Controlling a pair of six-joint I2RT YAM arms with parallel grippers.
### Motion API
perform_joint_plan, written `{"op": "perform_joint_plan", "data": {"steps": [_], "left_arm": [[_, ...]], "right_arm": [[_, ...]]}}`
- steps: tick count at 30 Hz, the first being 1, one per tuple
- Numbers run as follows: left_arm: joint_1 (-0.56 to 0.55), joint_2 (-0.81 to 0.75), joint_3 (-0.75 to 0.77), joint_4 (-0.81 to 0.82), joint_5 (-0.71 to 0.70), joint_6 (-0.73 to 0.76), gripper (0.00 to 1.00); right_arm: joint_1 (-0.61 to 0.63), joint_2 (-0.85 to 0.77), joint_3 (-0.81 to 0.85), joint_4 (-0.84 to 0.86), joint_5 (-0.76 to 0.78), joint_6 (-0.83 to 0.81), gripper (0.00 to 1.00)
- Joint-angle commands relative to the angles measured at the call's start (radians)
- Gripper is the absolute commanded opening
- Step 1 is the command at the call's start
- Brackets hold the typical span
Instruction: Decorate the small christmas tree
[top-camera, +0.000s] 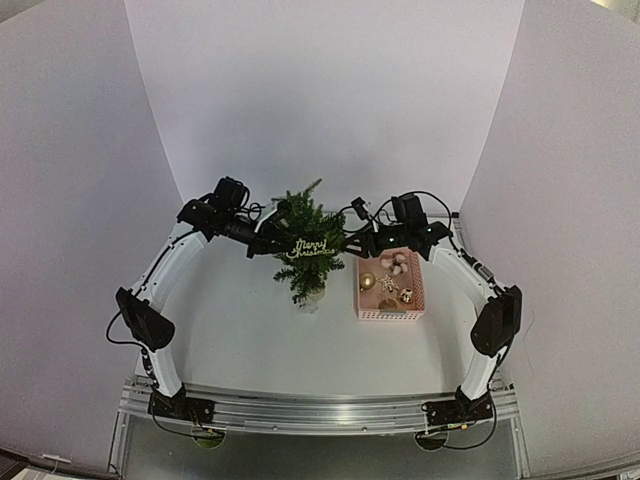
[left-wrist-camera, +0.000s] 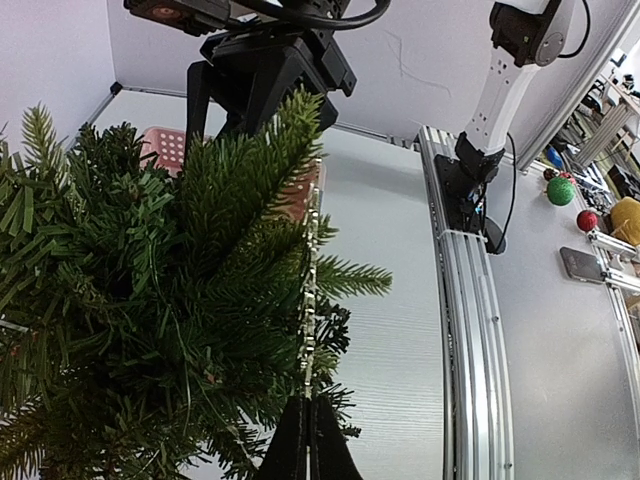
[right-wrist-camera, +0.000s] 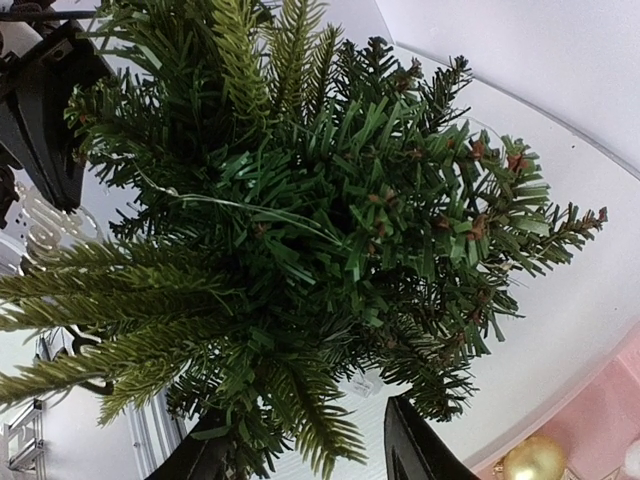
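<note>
Two arm bases sat bolted to an aluminium rail (top-camera: 320, 412) along the near edge of the surface (top-camera: 240, 340), a pale matte sheet. (Past that rail, the left wrist view caught a grey bench carrying a green bauble (left-wrist-camera: 560, 190) and a red bauble (left-wrist-camera: 588, 220).)

Farther in, right of centre, lay a pink basket (top-camera: 390, 313) holding a gold ball (top-camera: 367, 282) and some white pieces. Just left of it, not touching, the small christmas tree (top-camera: 305, 215) stood upright on its pale base near the middle of the surface. A gold "Merry Christmas" sign (top-camera: 310, 249) lay across its front branches.

The left gripper (left-wrist-camera: 305, 410) reached in at the tree's left side, its fingers pinched together on the sign, which showed edge-on in its wrist view. The right gripper (right-wrist-camera: 305, 420) was at the tree's right side, jaws spread wide with needle branches between them.

Behind everything, white backdrop panels (top-camera: 320, 100) curved around three sides.
</note>
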Motion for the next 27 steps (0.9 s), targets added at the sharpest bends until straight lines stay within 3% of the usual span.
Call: {"op": "perform_joint_plan", "data": {"steps": [1,15,23,27], "left_arm": [[-0.003,0.039,0.055,0.026,-0.043,-0.026,0.0],[-0.004,0.09,0.093,0.021,-0.084,-0.029,0.0],[-0.003,0.053,0.081,-0.045,-0.08,0.068,0.0],[-0.002,0.043,0.074,-0.04,-0.093,0.06,0.08]], "right_arm": [[-0.001,-0.038,0.022,0.004,-0.013,0.01,0.49],[-0.001,-0.037,0.02,0.006,-0.029,0.018,0.5],[-0.001,-0.038,0.022,0.006,-0.028,0.018,0.52],[0.0,-0.036,0.022,0.006,-0.027,0.018,0.54]]}}
